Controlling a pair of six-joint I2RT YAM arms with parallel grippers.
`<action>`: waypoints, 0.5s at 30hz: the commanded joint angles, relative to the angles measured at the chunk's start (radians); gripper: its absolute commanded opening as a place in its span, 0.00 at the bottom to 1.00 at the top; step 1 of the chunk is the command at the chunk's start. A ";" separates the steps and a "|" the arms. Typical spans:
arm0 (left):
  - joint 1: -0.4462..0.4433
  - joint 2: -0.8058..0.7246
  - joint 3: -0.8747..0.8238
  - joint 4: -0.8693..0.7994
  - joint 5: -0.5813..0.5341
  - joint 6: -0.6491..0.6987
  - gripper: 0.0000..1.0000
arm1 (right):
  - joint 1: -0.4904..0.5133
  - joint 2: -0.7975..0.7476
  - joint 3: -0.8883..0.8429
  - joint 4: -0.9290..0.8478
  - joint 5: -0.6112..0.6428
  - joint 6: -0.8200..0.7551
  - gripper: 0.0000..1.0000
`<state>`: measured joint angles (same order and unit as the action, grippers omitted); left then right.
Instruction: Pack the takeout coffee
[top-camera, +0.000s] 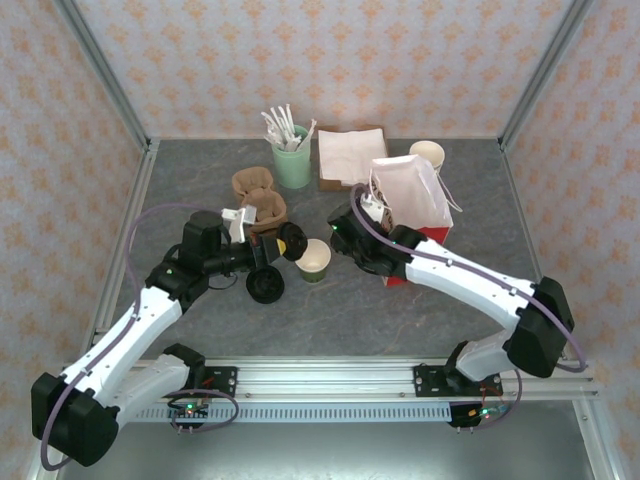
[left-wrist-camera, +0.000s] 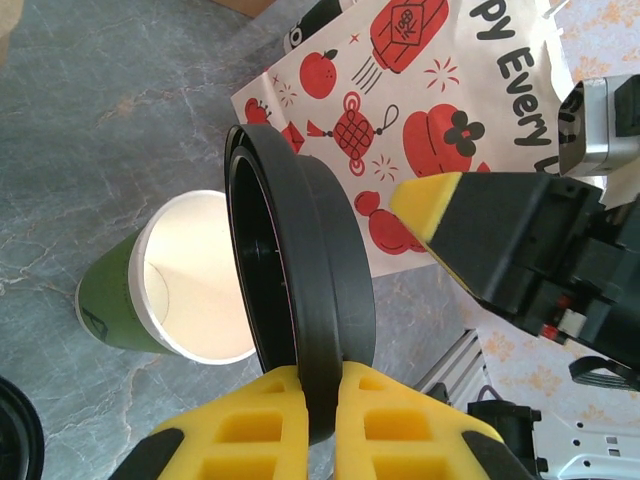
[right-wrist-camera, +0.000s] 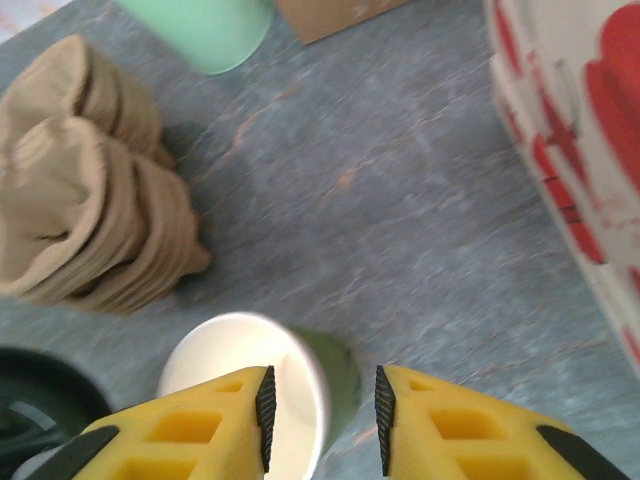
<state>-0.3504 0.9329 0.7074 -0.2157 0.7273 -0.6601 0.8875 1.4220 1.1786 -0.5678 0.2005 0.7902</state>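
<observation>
The left gripper (left-wrist-camera: 320, 375) pinches the rim of the black lid (left-wrist-camera: 318, 270) between its yellow fingers, holding it on edge just beside the open-topped olive-green cup (left-wrist-camera: 110, 300), which stands near the middle of the table (top-camera: 350, 315). The right gripper (right-wrist-camera: 322, 405) hangs in the air to the right of the cup, fingers narrowly parted and clasping nothing. A red-printed white bag (top-camera: 415, 195) stands behind that gripper, toward the far right corner.
</observation>
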 joint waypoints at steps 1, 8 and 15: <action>0.010 0.008 -0.017 0.068 0.029 -0.022 0.10 | 0.000 0.042 0.052 -0.093 0.185 -0.037 0.34; 0.010 0.010 -0.034 0.108 0.032 -0.036 0.09 | -0.026 0.109 0.073 -0.152 0.265 -0.017 0.34; 0.010 0.004 -0.037 0.095 0.032 -0.026 0.09 | -0.067 0.117 0.069 -0.210 0.335 -0.017 0.33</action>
<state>-0.3504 0.9417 0.6830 -0.1543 0.7376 -0.6842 0.8318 1.5402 1.2289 -0.7124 0.4488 0.7803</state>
